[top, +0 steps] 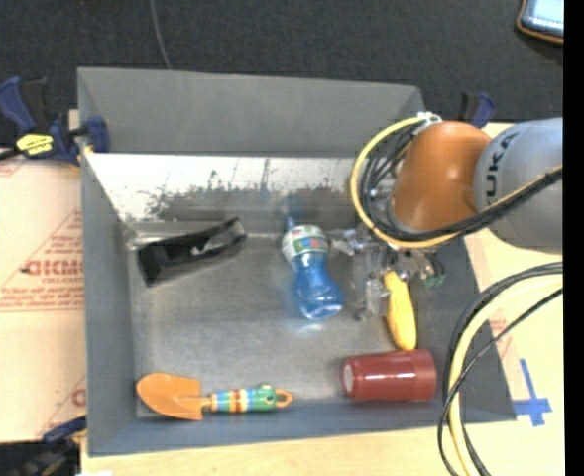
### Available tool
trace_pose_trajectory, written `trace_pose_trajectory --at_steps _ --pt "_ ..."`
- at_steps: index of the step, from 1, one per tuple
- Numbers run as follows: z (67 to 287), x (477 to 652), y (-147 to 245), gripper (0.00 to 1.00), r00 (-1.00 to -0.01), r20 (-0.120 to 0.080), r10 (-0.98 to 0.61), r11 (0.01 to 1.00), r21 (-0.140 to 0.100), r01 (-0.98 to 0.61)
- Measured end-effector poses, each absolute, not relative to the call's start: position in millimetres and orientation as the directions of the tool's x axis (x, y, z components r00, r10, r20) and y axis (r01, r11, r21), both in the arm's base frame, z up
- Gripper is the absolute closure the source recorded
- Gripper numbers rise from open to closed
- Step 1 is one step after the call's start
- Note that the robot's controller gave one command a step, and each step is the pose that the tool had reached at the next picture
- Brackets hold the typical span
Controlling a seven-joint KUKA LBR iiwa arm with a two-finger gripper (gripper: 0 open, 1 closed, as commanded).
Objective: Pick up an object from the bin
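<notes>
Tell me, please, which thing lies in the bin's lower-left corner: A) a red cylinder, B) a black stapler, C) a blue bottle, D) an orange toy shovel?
D: the orange toy shovel lies at the lower left of the bin; the red cylinder is at the lower right.

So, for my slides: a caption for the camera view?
Gripper in the bin, between a blue bottle and a yellow banana-shaped toy.
</notes>
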State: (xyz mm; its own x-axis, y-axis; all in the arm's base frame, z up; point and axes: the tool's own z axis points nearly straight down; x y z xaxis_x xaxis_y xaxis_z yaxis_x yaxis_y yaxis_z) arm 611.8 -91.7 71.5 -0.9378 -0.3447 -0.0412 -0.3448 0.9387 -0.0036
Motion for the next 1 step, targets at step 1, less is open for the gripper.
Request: trace_pose_trajectory --at_steps 1 --pt "77.5 600.7 -127.8 0.0 -0.876 -0.054 -0.48 0.877 0.008 -0.481"
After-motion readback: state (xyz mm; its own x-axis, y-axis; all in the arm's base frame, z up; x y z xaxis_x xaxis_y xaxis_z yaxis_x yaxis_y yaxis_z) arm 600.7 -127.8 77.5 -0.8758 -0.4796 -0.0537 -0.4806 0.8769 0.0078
